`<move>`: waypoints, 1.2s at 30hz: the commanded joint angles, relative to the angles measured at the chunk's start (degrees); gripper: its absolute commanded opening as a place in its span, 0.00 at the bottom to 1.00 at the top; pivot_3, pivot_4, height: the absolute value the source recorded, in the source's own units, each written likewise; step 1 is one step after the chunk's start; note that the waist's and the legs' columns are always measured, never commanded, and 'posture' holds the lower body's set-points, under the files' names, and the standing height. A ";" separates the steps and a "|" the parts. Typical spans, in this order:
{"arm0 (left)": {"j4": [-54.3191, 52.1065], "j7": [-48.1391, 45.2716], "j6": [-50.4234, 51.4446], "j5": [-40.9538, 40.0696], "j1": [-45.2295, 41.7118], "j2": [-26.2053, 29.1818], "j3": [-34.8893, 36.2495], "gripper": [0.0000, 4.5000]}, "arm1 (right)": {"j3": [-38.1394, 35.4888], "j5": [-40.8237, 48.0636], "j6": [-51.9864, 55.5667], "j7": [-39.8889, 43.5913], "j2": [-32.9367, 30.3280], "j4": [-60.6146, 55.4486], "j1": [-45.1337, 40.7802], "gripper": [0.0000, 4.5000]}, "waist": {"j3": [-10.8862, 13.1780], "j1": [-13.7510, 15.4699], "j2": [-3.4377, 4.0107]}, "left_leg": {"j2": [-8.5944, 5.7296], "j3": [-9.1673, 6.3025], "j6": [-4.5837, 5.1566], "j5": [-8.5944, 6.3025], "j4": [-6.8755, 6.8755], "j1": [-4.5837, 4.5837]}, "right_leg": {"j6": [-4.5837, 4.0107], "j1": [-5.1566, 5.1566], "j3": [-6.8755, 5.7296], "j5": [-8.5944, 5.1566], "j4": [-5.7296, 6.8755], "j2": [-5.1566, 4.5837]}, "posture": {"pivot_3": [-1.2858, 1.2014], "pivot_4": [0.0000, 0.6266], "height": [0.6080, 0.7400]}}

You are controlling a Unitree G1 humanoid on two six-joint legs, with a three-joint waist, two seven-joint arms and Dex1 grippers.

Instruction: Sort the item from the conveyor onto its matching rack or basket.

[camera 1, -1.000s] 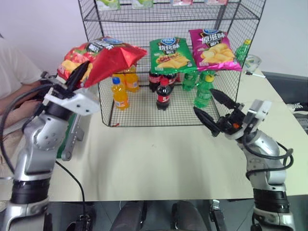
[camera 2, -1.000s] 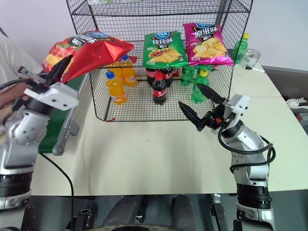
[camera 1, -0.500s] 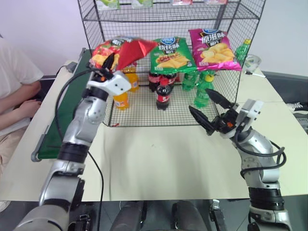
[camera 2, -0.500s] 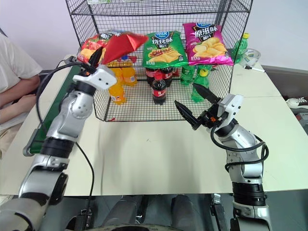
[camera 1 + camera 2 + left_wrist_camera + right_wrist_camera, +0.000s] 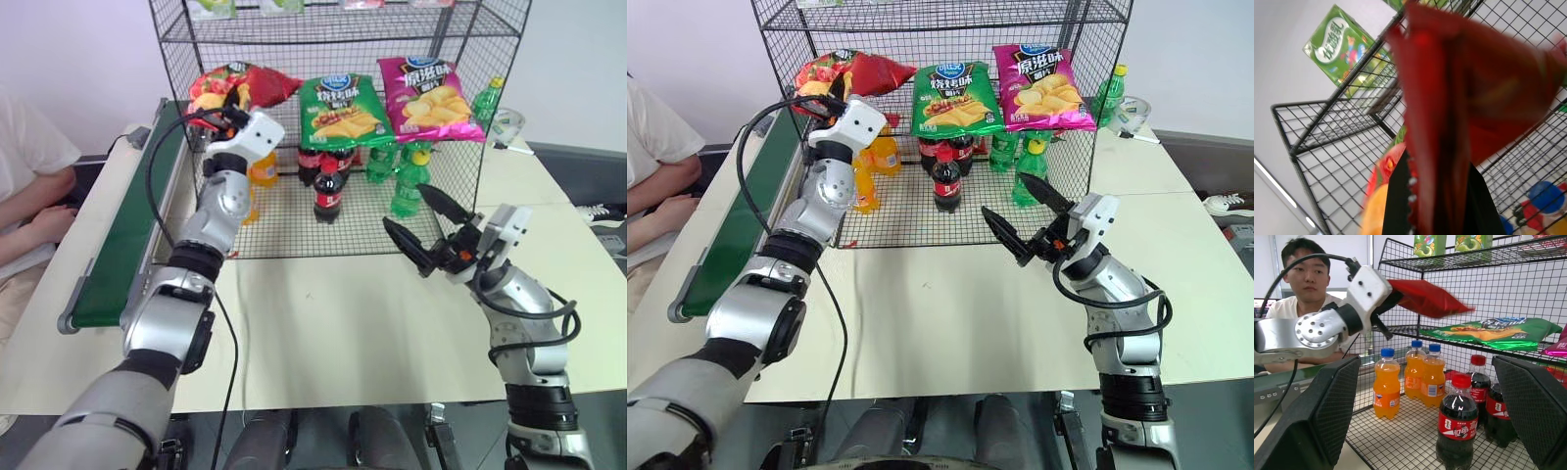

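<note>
Red chip bag (image 5: 240, 86): upper left; light, crinkly, crushable; hold by edge seam.
Left gripper (image 5: 233, 99): clamped on bag.
Right gripper (image 5: 424, 227): fingers apart, empty.

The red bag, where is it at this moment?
The red bag is held by the left gripper at the left end of the rack's chip shelf, beside the green bag and above the orange bottles.

Red chip bag (image 5: 245, 86), upper left: glossy, crinkled foil. Rack (image 5: 460, 29): thin black wire mesh, matt. Conveyor (image 5: 127, 245): matt green belt, grey metal rails. Tabletop (image 5: 323, 313): smooth, matt cream. Bottles (image 5: 328, 191): clear glossy plastic.
</note>
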 commanded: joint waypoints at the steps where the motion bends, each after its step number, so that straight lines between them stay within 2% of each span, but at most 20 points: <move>1: 2.01 4.20 1.29 -0.77 -2.90 -0.12 0.04 0.01 | -0.56 0.47 -0.16 -0.08 -0.71 -2.53 -0.07 1.00 | 0.00 -0.08 0.00 | 0.00 0.00 -0.01 0.00 0.00 0.00 | 0.00 -0.01 0.00 0.00 0.00 0.00 | 0.52 0.24 1.00; 8: 6.38 8.70 2.79 -0.55 -4.71 -0.82 -1.66 0.01 | -0.64 0.45 0.03 -0.15 -0.97 -2.54 0.24 1.00 | 0.00 0.02 0.00 | 0.00 0.01 -0.02 0.01 0.01 0.00 | 0.00 -0.02 0.00 0.00 0.03 0.01 | 0.52 0.24 1.00; 13: 8.57 6.55 1.11 -3.22 -5.28 -1.62 -0.93 0.01 | -0.57 0.55 0.42 -0.25 -1.16 -2.72 0.20 1.00 | 0.00 -0.04 -0.01 | 0.00 0.01 -0.02 0.01 0.03 0.00 | 0.00 -0.01 0.00 0.00 0.04 0.01 | 0.52 0.24 1.00; 16: 7.72 3.63 -1.43 -5.78 -4.63 -2.18 -0.44 0.20 | -0.47 0.48 0.48 -0.27 -1.20 -2.87 0.22 1.00 | 0.00 0.02 0.00 | 0.00 0.01 -0.06 0.03 0.03 0.00 | 0.00 -0.02 0.00 0.00 0.05 0.01 | 0.52 0.24 1.00; 23: 1.77 4.53 -0.43 -5.22 -1.93 -2.49 -1.38 0.96 | -0.10 0.09 0.44 -0.20 -1.05 -2.33 0.01 1.00 | 0.00 0.00 -0.01 | 0.00 0.01 -0.11 0.06 0.06 -0.02 | 0.00 -0.01 0.01 0.00 0.06 0.00 | 0.52 0.24 1.00; 24: 1.32 4.10 -0.60 -5.28 -1.86 -2.35 -1.43 1.00 | 0.02 0.03 0.43 -0.10 -1.06 -2.30 0.02 1.00 | 0.00 -0.02 -0.01 | 0.00 0.01 -0.11 0.06 0.07 -0.01 | 0.00 -0.01 0.01 0.00 0.06 0.00 | 0.52 0.24 1.00; 27: -1.23 2.30 -0.13 -6.37 -1.01 -1.81 -0.66 1.00 | 0.17 0.01 0.55 0.10 -1.10 -2.28 -0.07 1.00 | 0.00 -0.04 -0.01 | 0.00 0.01 -0.11 0.06 0.07 -0.01 | 0.00 -0.02 0.01 0.00 0.07 0.00 | 0.52 0.24 1.00; 36: -24.92 -6.58 4.73 -7.45 11.64 2.65 1.29 1.00 | 0.03 0.08 0.48 0.50 -1.57 -1.75 0.04 1.00 | -0.01 -0.08 0.00 | 0.00 0.02 -0.19 0.11 0.10 -0.01 | 0.00 -0.04 0.12 0.00 0.09 0.01 | 0.52 0.24 1.00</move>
